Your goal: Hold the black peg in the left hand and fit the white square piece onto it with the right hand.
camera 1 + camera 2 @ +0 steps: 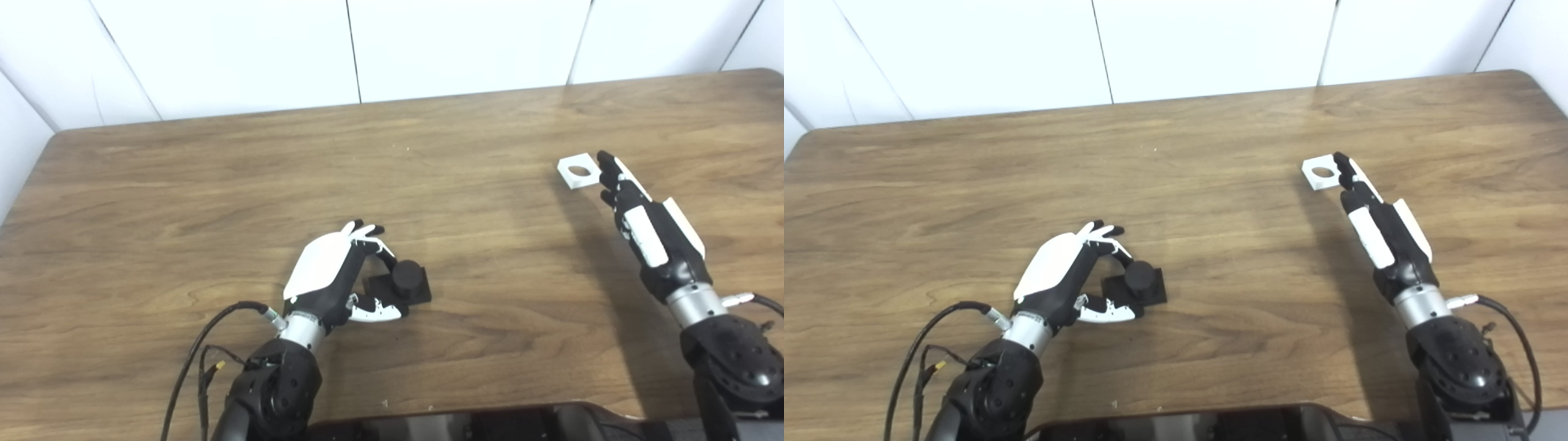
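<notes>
A wooden desk (429,159) with a brown grain and rounded far corners is seen filling most of both views. Behind it, from 10 to 2 o'clock, a white panelled wall (245,49) is shown, divided by thin dark seams (353,49). Soft reflections of the wall are carried by the desk's far edge. At 6 o'clock a dark ledge (1182,425) is visible.

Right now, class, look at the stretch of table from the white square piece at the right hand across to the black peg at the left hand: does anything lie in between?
Nothing visible does. Between the white square piece, at the right hand, and the black peg, at the left hand, lies only bare table.
</notes>
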